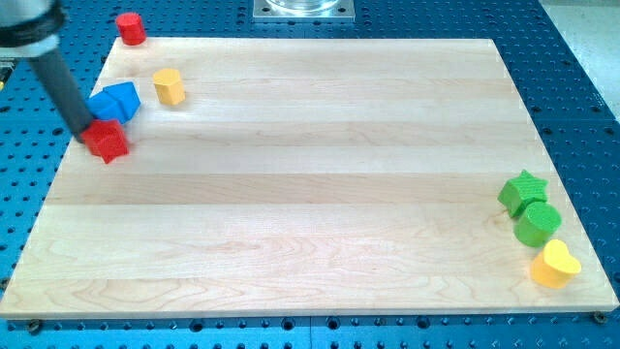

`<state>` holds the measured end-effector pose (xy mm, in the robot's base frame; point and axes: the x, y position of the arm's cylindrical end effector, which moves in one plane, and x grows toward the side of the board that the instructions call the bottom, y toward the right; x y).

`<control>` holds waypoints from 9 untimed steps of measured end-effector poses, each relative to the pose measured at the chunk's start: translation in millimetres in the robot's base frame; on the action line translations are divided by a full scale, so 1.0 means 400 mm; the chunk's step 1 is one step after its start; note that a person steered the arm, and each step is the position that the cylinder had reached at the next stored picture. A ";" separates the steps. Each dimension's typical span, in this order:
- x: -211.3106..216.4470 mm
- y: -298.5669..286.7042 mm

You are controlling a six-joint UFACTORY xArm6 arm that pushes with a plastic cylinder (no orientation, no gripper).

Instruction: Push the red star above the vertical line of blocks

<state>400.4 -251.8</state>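
Note:
The red star (108, 142) lies near the board's left edge. My tip (84, 130) touches the star's upper left side, with the rod slanting up to the view's top left. A vertical line of blocks stands at the view's lower right: a green star (522, 191) on top, a green cylinder (538, 223) in the middle, and a yellow heart (555, 264) at the bottom. The red star is far to the left of that line.
A blue block (115, 101) sits just above the red star, beside the rod. A yellow block (170, 86) lies to its right. A red cylinder (130, 28) sits at the board's top left corner edge. The wooden board (310, 213) lies on a blue perforated table.

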 end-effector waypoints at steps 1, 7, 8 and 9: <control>0.037 0.106; 0.115 0.225; 0.114 0.387; 0.127 0.302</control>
<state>451.1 -131.0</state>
